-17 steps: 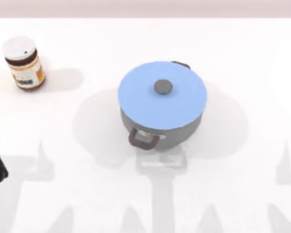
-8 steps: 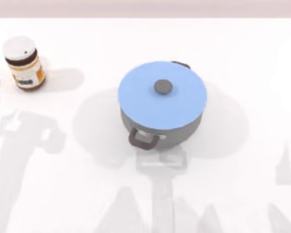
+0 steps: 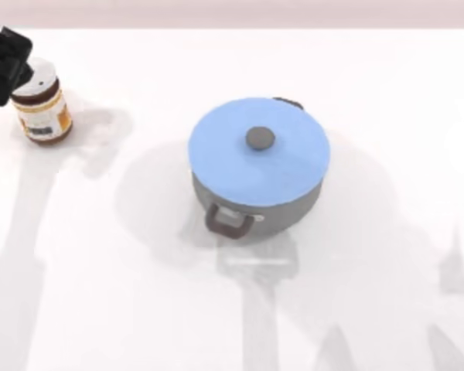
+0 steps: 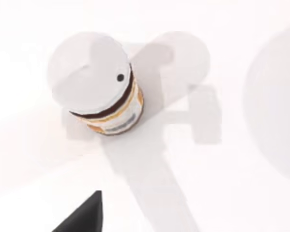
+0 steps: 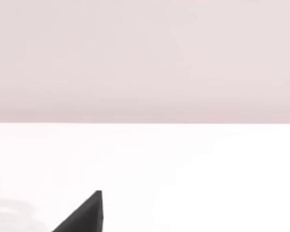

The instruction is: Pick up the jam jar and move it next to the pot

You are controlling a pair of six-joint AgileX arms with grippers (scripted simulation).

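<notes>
From above, you see the jar (image 3: pixel 40 106) upright at the bench's (image 3: pixel 124 309) far left, well apart from the pot (image 3: pixel 258 166) at the centre. Your left gripper (image 3: pixel 6 56) hangs over the jar's lid edge; you cannot tell how its fingers stand. In the left wrist view, the jar (image 4: pixel 97 84) sits below with nothing gripping it. The right wrist view shows only bare bench (image 5: pixel 193 179) and a dark finger tip (image 5: pixel 84 215).
</notes>
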